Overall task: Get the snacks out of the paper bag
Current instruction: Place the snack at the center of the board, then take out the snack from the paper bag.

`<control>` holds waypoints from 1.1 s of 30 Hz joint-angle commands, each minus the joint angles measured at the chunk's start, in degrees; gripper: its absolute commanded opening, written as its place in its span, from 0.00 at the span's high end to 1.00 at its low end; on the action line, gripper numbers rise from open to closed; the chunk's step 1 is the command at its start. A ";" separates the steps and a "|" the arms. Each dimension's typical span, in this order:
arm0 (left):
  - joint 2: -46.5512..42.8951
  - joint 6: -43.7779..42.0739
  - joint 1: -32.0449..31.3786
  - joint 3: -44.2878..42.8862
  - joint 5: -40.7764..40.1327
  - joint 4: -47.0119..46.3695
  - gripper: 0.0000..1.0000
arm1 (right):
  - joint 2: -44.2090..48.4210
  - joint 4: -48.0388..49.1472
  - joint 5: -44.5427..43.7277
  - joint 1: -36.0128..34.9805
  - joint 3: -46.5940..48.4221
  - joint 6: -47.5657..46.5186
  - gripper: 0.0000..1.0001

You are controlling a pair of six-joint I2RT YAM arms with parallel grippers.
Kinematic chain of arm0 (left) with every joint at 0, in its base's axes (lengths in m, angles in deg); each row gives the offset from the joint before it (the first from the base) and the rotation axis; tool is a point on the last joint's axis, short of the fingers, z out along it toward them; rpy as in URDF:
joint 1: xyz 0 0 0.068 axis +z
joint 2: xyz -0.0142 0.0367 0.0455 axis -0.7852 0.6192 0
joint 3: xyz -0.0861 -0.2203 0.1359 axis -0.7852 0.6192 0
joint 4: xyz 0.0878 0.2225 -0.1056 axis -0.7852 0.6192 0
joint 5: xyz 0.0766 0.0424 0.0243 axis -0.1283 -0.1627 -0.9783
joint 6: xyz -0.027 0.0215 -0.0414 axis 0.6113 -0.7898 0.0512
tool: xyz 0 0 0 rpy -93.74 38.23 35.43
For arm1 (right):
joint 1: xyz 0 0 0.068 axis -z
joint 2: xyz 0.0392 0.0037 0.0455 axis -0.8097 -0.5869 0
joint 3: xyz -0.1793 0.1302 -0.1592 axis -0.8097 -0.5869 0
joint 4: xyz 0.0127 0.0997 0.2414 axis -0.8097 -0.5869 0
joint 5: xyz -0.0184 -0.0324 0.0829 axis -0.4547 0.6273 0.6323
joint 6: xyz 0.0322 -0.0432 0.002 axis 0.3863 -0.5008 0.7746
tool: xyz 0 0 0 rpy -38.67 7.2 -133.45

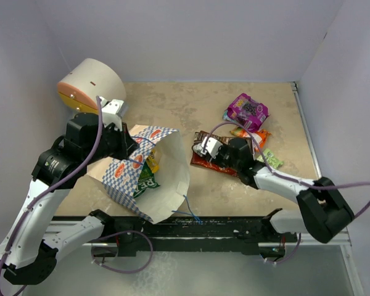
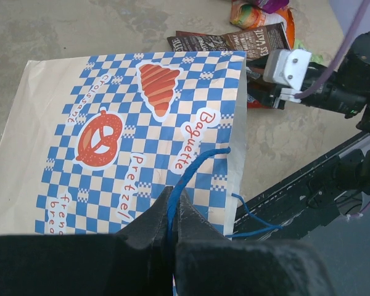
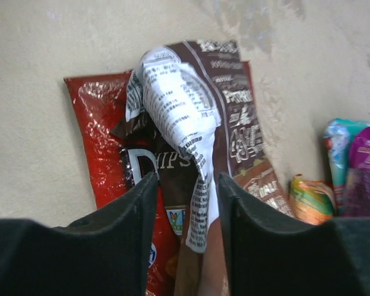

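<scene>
**Top external: bag mouth open, two packets left inside**

Top external view. The paper bag [image 1: 168, 185] lay tilted on the tabletop [image 1: 191, 105], left of centre, mouth facing near-right. A green bag [image 1: 147, 179] and a yellow packet [image 1: 153, 161] showed inside it. To the right, out of the bag: purple pouch [image 1: 248, 111] far, orange packet [image 1: 254, 134] and light-green packet [image 1: 272, 161] nearer.

Left wrist view. Left gripper [image 2: 174, 200] was closed on the blue cord handle [image 2: 197, 163] and touched nothing else; the chequered side lay just beyond.

Right wrist view. Right gripper [image 3: 187, 180] straddled a crumpled brown packet [image 3: 234, 123], white back showing, over the red Doritos bag [image 3: 102, 135]. A gap showed between the jaws. It was opening, not pinching.

Judgement: roughly half done.

Risks:
- The cord is thin. It could slip from the left gripper or tear at the paper, and the mouth would then fold over the green bag.
- The second handle [image 1: 188, 211] lay loose at the near lip. It could snag a reaching right arm.
- If the brown packet clung to a finger, it could ride back towards the bag.
</scene>
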 commanded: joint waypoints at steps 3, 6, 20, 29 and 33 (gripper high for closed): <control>-1.25 1.91 0.01 1.43 -0.73 -2.93 1.00 | 13.88 -1.89 0.81 0.14 0.89 5.12 0.43; -2.25 2.79 0.01 1.71 -1.78 -2.39 1.00 | 19.95 -3.54 0.34 0.17 1.51 9.29 0.33; -4.88 19.59 0.01 5.11 -4.20 4.81 1.00 | 26.88 -1.83 13.80 -3.63 4.71 35.82 0.15; -6.40 26.16 0.01 8.19 -1.28 9.42 1.00 | 23.77 2.53 12.23 -17.29 3.75 35.34 0.15; -8.00 26.77 0.01 7.46 -1.62 10.78 1.00 | 20.07 8.98 10.08 -21.33 2.85 36.45 0.14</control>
